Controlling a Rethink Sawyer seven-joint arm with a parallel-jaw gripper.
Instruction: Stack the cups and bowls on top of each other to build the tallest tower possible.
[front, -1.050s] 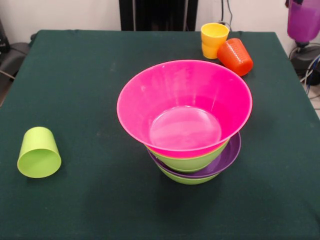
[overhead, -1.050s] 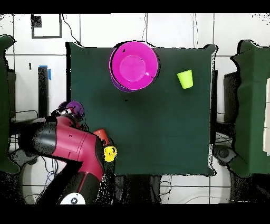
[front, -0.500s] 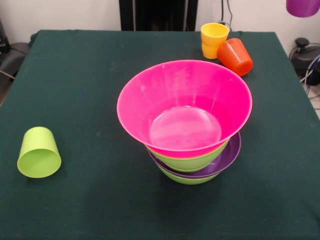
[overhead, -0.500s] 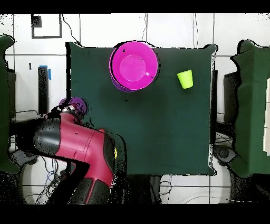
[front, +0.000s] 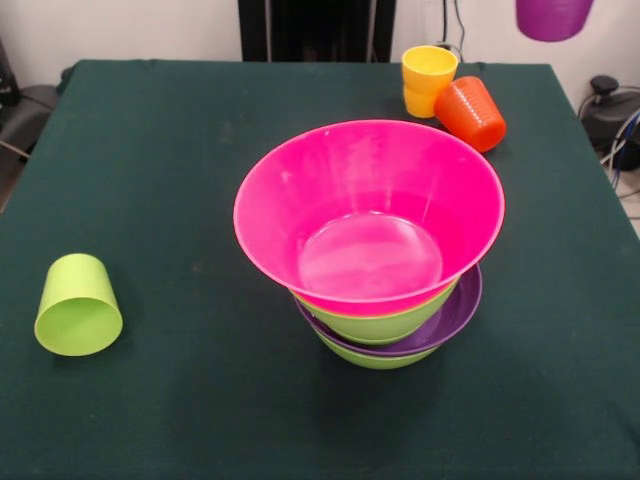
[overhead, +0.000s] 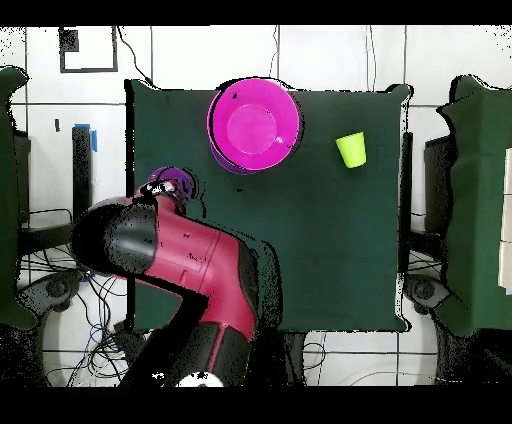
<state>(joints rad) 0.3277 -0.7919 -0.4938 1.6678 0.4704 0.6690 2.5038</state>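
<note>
The tower stands mid-table: a wide pink bowl (front: 368, 215) (overhead: 254, 125) on top, then a lime green bowl (front: 385, 322), a shallow purple bowl (front: 457, 310) and another lime green bowl (front: 375, 358). A translucent purple cup (front: 553, 18) (overhead: 168, 183) hangs in the air above the far right corner, carried at the end of the red arm; my gripper (overhead: 163, 193) is shut on it, mostly hidden by the arm. A yellow-orange cup (front: 428, 80) stands upright beside an orange cup (front: 470, 112) lying on its side. A lime green cup (front: 77, 305) (overhead: 351, 150) lies tipped at the near left.
The dark green table (front: 160, 170) ends close behind the yellow-orange and orange cups. A black device with cables (front: 612, 110) sits off the table's right side. In the overhead view the red arm (overhead: 190, 270) covers the corner with those two cups.
The purple cup has risen from beside the table and moved left toward the table's far right corner. The arm has swung over that corner, now covering the yellow-orange and orange cups from above.
</note>
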